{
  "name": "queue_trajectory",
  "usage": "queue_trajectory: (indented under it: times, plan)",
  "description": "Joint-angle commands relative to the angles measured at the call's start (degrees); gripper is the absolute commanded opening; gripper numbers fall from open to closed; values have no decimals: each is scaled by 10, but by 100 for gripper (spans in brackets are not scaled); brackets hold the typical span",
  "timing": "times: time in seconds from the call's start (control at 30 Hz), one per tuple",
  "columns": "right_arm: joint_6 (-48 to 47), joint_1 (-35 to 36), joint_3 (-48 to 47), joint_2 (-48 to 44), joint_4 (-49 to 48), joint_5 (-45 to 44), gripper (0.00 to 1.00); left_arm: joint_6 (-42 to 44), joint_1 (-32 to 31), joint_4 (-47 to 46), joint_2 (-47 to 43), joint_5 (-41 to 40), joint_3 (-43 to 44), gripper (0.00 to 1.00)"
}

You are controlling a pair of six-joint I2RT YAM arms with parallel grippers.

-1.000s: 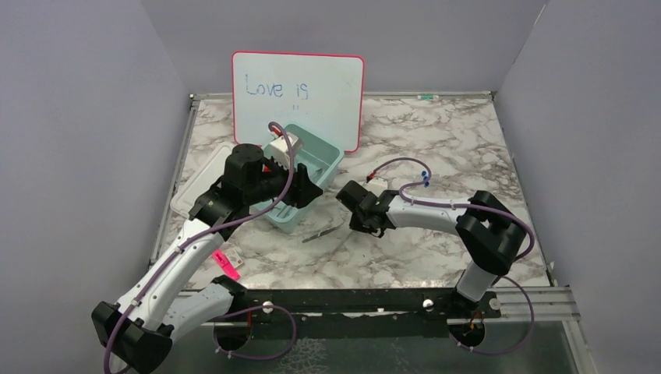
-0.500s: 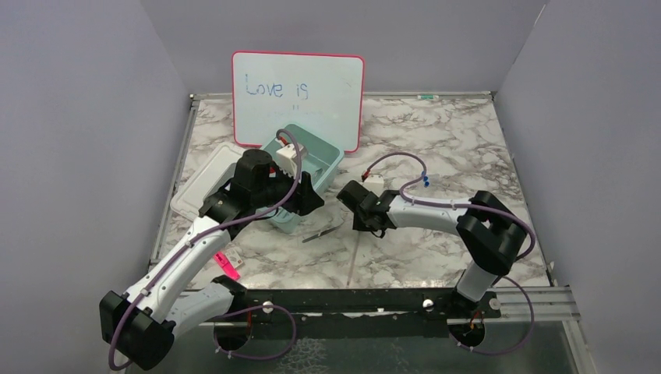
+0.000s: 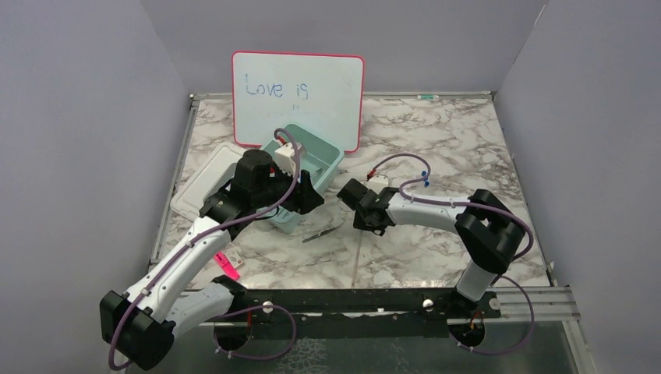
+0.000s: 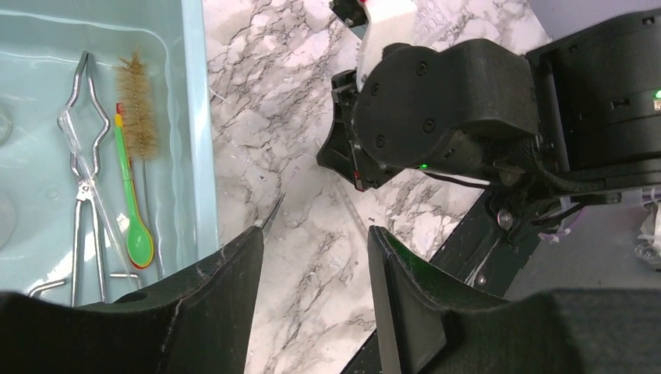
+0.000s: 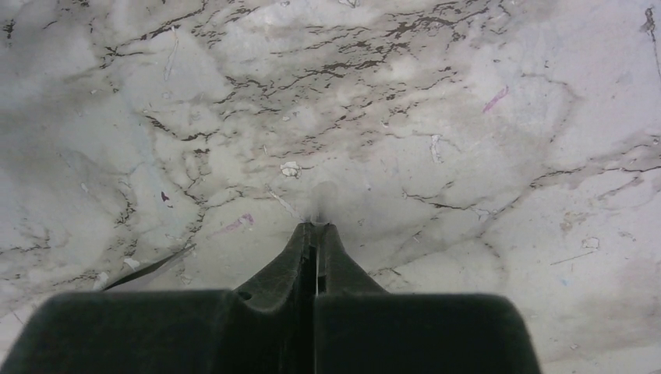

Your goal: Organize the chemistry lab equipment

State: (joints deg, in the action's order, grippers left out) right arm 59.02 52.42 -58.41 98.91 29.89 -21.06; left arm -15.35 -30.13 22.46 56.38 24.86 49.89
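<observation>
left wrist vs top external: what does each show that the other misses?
Left wrist only: the bin's contents, namely metal tongs, brown bristle brush and green spoon. Top external only: whiteboard, pink marker, white tray. Both: teal bin, marble table, right hand shut on a thin clear rod.

At back edge of marble desk, pink-framed whiteboard; pale green plastic bin just before it, holding metal tongs beside brown bristle brush; flat white lid left of bin; pink marker pen near front-left corner.
</observation>
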Motion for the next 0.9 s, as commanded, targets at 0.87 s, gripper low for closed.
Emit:
queue_trajectory:
  times: [0.87]
  plan:
    - [-34,0,89,-438,-119,-77,1,-288,-175,-381,128,4,-81,54]
